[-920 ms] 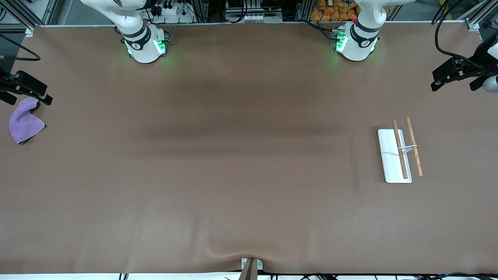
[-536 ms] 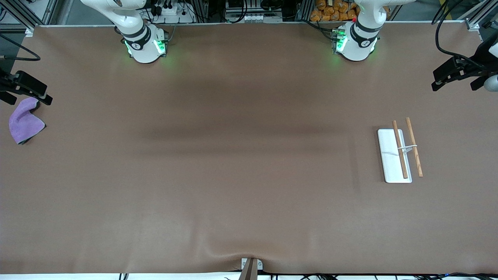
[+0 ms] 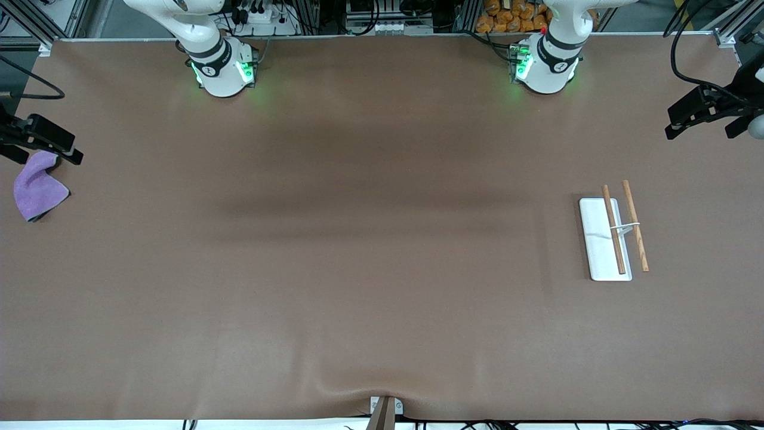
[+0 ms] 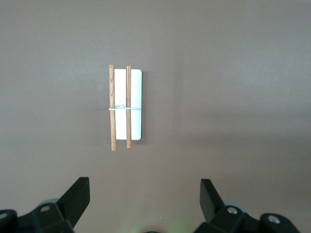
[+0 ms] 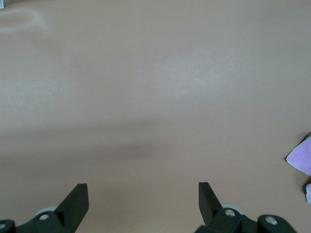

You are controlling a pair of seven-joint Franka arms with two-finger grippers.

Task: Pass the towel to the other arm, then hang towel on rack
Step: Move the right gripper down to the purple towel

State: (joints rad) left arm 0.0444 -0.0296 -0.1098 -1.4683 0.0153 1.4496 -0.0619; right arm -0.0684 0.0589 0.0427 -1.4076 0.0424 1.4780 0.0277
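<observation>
The purple towel (image 3: 37, 192), with a dark grey edge, lies crumpled on the table at the right arm's end. Only a corner of it shows in the right wrist view (image 5: 302, 159). My right gripper (image 3: 49, 154) is open and empty, up in the air over the towel's edge nearest the robots. The rack (image 3: 613, 236), a white base plate with two brown rods, stands at the left arm's end and also shows in the left wrist view (image 4: 125, 108). My left gripper (image 3: 699, 131) is open and empty, up in the air near the table's edge, apart from the rack.
The brown table mat (image 3: 382, 239) stretches between towel and rack. The arms' bases (image 3: 222, 70) stand with green lights along the table's edge by the robots. A small metal clamp (image 3: 385, 407) sits at the edge nearest the front camera.
Both grippers have hardly moved. Towel and rack have not moved.
</observation>
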